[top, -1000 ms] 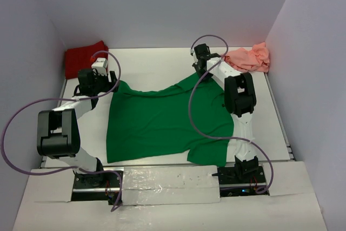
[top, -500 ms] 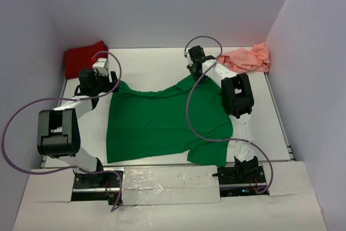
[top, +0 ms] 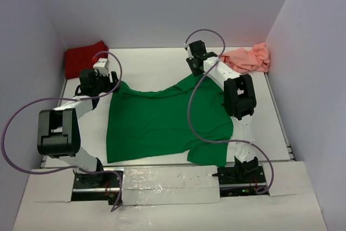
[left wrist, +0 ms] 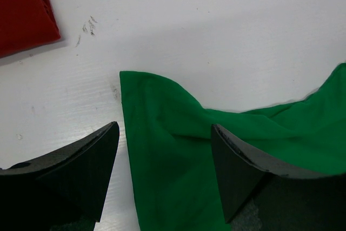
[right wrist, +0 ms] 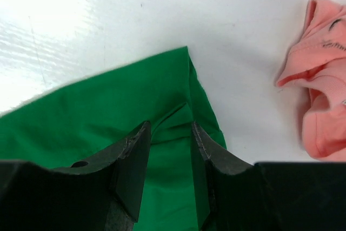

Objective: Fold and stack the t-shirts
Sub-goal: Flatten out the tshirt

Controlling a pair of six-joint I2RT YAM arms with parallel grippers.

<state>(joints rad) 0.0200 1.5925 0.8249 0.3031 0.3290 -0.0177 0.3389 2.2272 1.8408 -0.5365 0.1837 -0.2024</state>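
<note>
The right arm (top: 238, 98) lies across the right side of the green t-shirt (top: 157, 123), so that side's sleeve and edge are largely hidden from above. In the wrist views the green cloth runs out under the black fingers and off the bottom of the frame. The dark red t-shirt (top: 84, 58) is cut off at the corner of the left wrist view. Only part of the salmon pink t-shirt (right wrist: 324, 79) shows in the right wrist view, with dark marks too small to read.

The left arm (top: 59, 128) is folded low beside the green shirt's left edge, its forearm reaching to the far left corner. The left tool (left wrist: 162, 171) points only partly down there with its jaws wide apart. They straddle the rounded corner of cloth and grip nothing.

The right arm stretches from its base over the green shirt to the far right corner. There the right tool (right wrist: 170, 160) stands part-way open. A raised crease of green cloth runs into the narrow gap, and I cannot tell if the fingers (right wrist: 132, 171) touch it.

The green shirt lies spread mostly flat in the middle of the white table (top: 151, 63). The red one is folded beyond its far left corner, and the pink one is crumpled beyond its far right corner. Both lie apart from it.
</note>
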